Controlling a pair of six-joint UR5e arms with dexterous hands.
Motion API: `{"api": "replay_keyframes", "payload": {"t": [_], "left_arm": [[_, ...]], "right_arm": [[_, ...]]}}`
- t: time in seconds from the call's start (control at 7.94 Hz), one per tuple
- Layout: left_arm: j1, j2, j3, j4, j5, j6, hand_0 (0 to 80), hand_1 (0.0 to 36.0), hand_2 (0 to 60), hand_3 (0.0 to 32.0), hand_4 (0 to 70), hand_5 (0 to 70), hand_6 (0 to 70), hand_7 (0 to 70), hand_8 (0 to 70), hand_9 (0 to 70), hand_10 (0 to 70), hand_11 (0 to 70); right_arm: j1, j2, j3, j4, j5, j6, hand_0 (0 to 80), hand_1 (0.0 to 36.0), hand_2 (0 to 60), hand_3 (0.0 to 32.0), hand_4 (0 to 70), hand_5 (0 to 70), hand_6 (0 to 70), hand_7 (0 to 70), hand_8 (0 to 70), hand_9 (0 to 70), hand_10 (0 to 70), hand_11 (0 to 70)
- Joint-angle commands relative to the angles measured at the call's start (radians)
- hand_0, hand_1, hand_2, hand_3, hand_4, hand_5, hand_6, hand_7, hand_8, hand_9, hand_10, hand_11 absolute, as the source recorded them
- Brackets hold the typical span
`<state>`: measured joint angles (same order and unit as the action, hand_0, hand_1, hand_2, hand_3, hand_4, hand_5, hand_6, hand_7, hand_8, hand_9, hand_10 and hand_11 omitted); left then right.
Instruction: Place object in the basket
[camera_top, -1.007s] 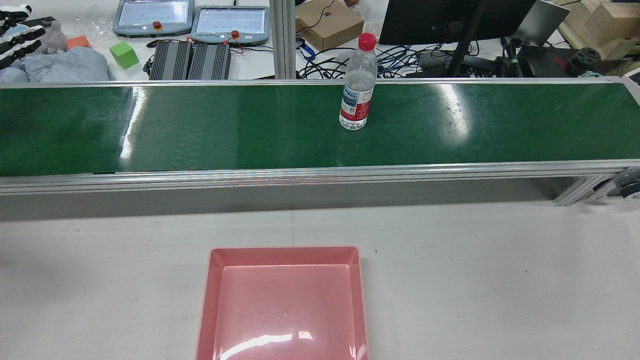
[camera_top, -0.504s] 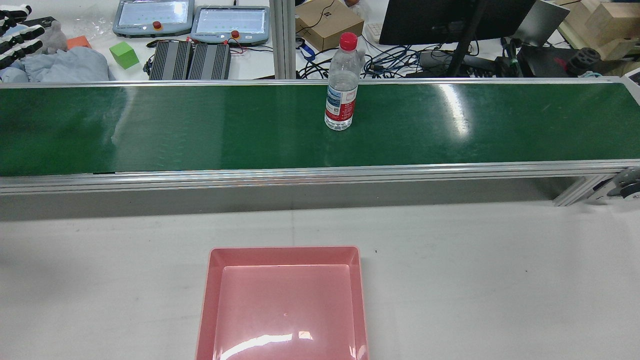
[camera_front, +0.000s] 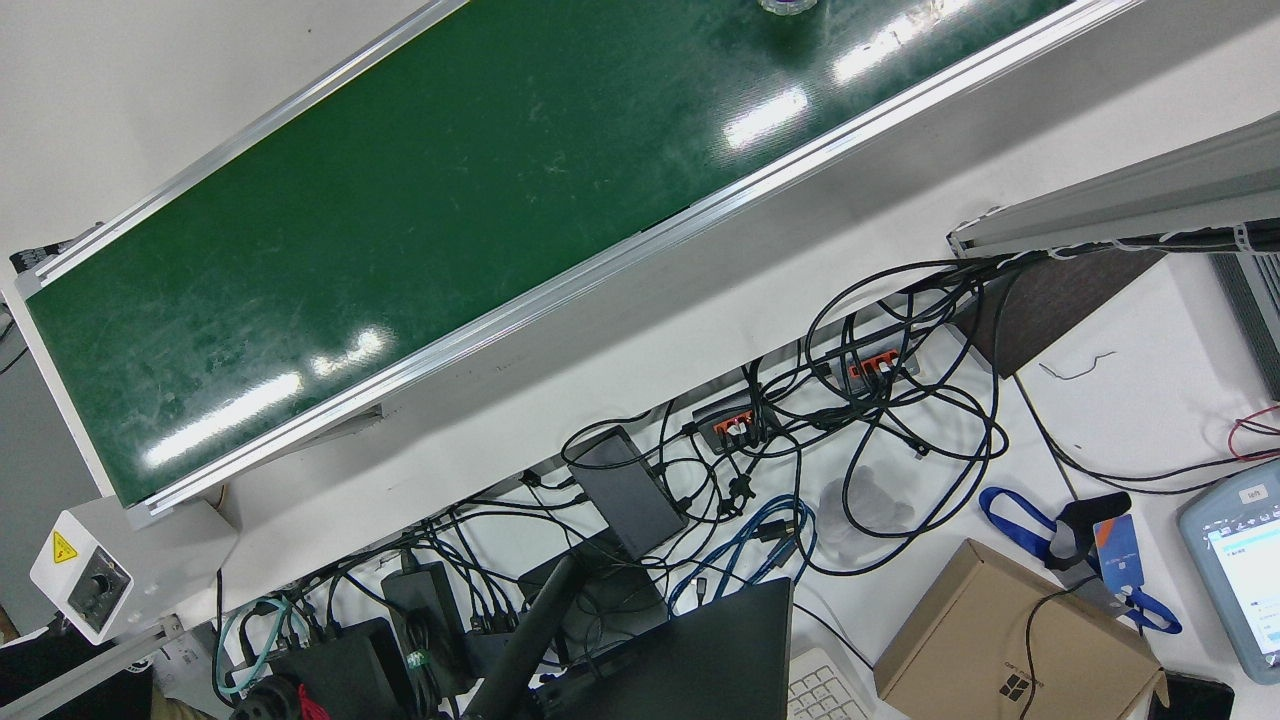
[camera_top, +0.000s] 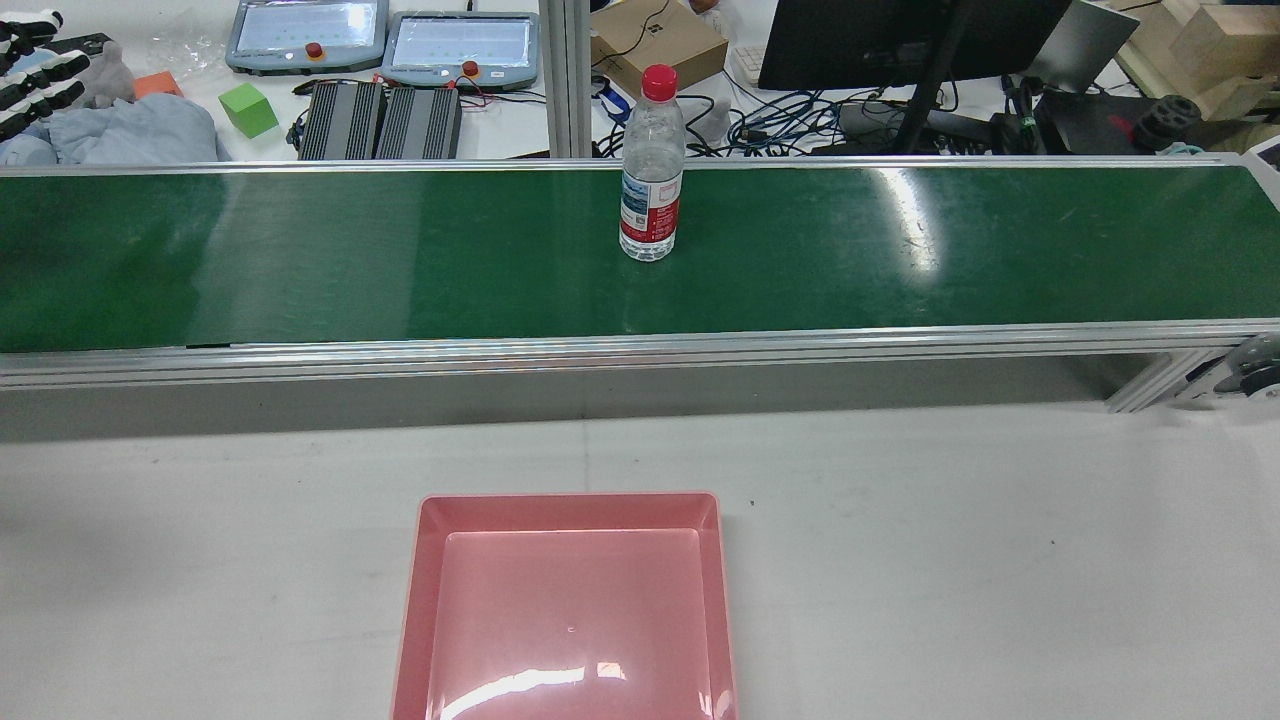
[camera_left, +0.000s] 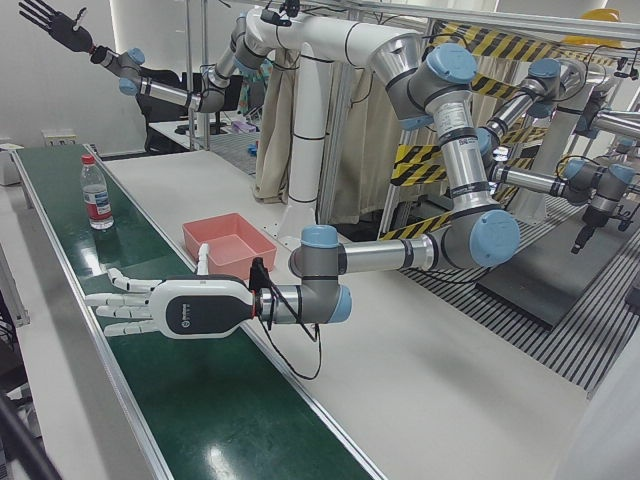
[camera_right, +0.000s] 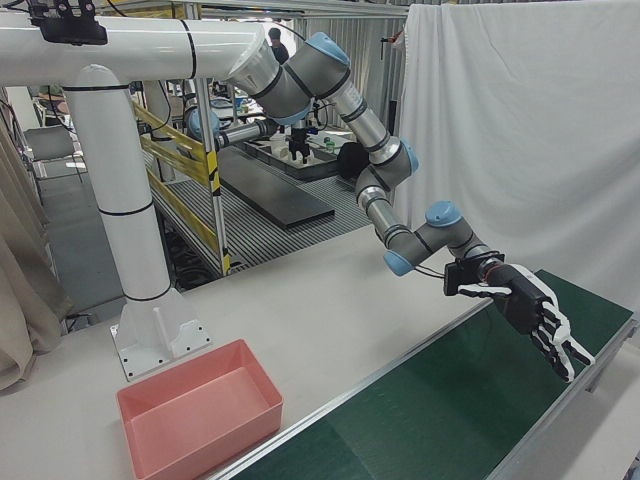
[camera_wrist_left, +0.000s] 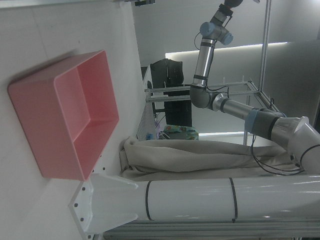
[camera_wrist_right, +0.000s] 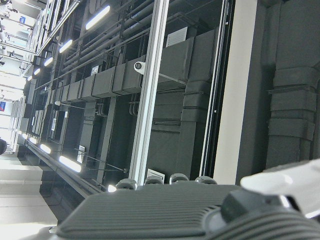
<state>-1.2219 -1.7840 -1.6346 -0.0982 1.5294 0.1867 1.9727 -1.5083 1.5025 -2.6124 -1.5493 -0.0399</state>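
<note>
The bottle (camera_top: 650, 170) stands upright on the green belt (camera_top: 300, 260), beyond the pink basket (camera_top: 570, 500) and a little to the right of it in the rear view. It is well apart from the basket, with the belt's metal rail and a strip of bare bench (camera_top: 950, 550) between them. The basket is empty.

The bottle is clear plastic with a red cap and a red and white label, and it looks mostly or wholly empty. I judge it light, thin-walled and easy to dent, with a smooth skin that may slip. It is tall on a small base, so a push near the cap would likely tip it. The best hold seems to be around the body at the label band, with fingers on both sides and only mild pressure. The neck looks too narrow for a steady grip.

The left hand (camera_left: 160, 308) hovers low over the belt on the other side of the basket from the bottle. Its fingers are spread flat and it holds nothing. The right hand (camera_left: 55, 22) is raised high, farther from the basket than the bottle is, also splayed and empty. Neither hand touches the bottle.
</note>
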Motion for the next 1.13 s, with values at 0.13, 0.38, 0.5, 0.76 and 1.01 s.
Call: {"api": "replay_keyframes", "payload": {"t": [0.13, 0.38, 0.5, 0.76, 1.01], "left_arm": [[-0.002, -0.005, -0.008, 0.003, 0.0, -0.001, 58.4, 6.7, 0.0, 7.4, 7.6, 31.4, 4.8, 3.6, 11.4, 11.1, 5.7, 9.6], [0.007, -0.008, -0.019, 0.038, 0.0, 0.008, 58.8, 6.5, 0.0, 7.4, 7.8, 32.0, 4.8, 3.6, 11.6, 11.3, 5.4, 9.3], [0.022, -0.041, -0.019, 0.081, 0.0, 0.028, 59.5, 6.7, 0.0, 7.4, 8.3, 32.4, 4.7, 3.7, 11.7, 11.5, 5.6, 9.5], [0.071, -0.162, -0.013, 0.199, -0.018, 0.031, 59.9, 6.8, 0.0, 7.8, 8.7, 33.5, 4.7, 3.7, 11.5, 11.2, 6.2, 10.4], [0.079, -0.192, -0.011, 0.228, -0.028, 0.042, 59.6, 6.9, 0.0, 8.4, 7.3, 33.7, 4.5, 3.8, 11.1, 10.8, 6.5, 11.0]], "right_arm": [[0.0, 0.0, -0.004, 0.0, 0.0, 0.0, 0.0, 0.0, 0.0, 0.0, 0.0, 0.0, 0.0, 0.0, 0.0, 0.0, 0.0, 0.0], [0.0, 0.0, 0.001, 0.0, 0.0, 0.0, 0.0, 0.0, 0.0, 0.0, 0.0, 0.0, 0.0, 0.0, 0.0, 0.0, 0.0, 0.0], [0.0, 0.0, 0.001, 0.0, 0.0, 0.0, 0.0, 0.0, 0.0, 0.0, 0.0, 0.0, 0.0, 0.0, 0.0, 0.0, 0.0, 0.0], [0.0, 0.0, -0.001, 0.0, 0.0, 0.0, 0.0, 0.0, 0.0, 0.0, 0.0, 0.0, 0.0, 0.0, 0.0, 0.0, 0.0, 0.0], [0.0, 0.0, 0.001, 0.0, 0.0, 0.0, 0.0, 0.0, 0.0, 0.0, 0.0, 0.0, 0.0, 0.0, 0.0, 0.0, 0.0, 0.0]]}}
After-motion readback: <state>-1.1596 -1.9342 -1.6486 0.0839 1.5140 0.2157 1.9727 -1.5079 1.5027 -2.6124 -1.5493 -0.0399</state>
